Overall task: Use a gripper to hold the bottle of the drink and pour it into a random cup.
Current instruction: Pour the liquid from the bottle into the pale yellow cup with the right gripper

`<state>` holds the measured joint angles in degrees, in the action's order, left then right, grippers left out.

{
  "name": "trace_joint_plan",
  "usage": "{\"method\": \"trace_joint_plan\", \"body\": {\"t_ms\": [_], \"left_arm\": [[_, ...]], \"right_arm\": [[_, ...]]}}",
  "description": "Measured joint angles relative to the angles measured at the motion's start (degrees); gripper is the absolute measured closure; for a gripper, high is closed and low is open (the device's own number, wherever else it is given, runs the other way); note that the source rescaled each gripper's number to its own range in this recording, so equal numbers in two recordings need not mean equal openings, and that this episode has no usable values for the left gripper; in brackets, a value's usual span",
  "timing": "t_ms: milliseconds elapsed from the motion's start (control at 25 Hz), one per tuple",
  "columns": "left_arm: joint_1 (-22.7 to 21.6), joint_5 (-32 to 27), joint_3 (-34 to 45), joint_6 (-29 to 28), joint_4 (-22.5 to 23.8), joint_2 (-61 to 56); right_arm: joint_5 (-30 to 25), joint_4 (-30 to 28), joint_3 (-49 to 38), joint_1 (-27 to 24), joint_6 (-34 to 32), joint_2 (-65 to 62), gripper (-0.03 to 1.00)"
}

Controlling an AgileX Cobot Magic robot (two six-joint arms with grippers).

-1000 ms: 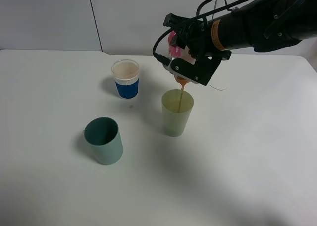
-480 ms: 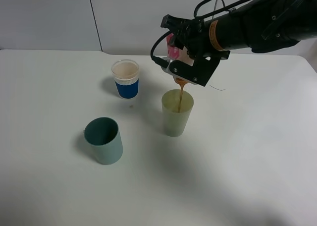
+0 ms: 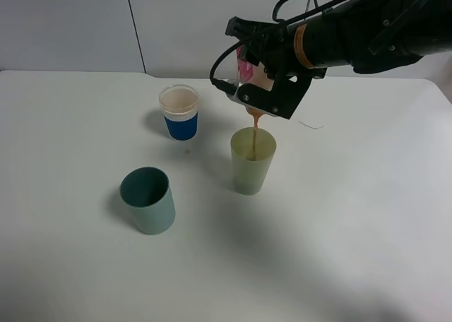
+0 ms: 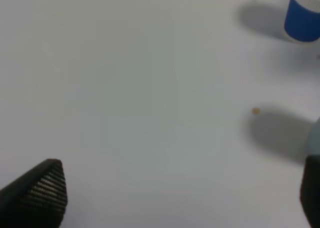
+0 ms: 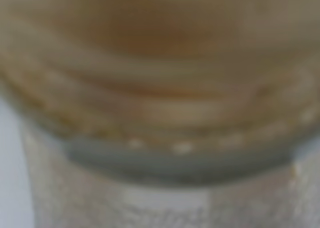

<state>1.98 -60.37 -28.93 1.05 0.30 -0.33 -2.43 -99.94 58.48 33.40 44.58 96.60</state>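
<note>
Drink (image 3: pixel 255 130) streams from the tipped bottle (image 3: pixel 246 69) into the cup (image 3: pixel 252 168) near the table's (image 3: pixel 353 230) middle. The right gripper (image 3: pixel 263 89) clamps the bottle just above the cup's rim. The left gripper (image 4: pixel 170 198) stands open, empty.

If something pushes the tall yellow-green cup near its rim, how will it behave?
The yellow-green cup is tall and narrows toward its base, so it would probably tip rather than slide. It looks like thin plastic, likely light; the brown drink pouring in may steady it slightly.
</note>
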Motion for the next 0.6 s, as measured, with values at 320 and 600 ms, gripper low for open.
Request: {"method": "trace_joint_plan", "body": {"t_ms": [320, 600], "left_arm": [[0.00, 0.00, 0.00, 0.00, 0.00, 0.00], [0.00, 0.00, 0.00, 0.00, 0.00, 0.00]], "right_arm": [[-0.96, 0.18, 0.00, 0.68, 1.34, -0.02, 0.97], [-1.51, 0.18, 0.00, 0.97, 2.53, -0.02, 0.97]]}}
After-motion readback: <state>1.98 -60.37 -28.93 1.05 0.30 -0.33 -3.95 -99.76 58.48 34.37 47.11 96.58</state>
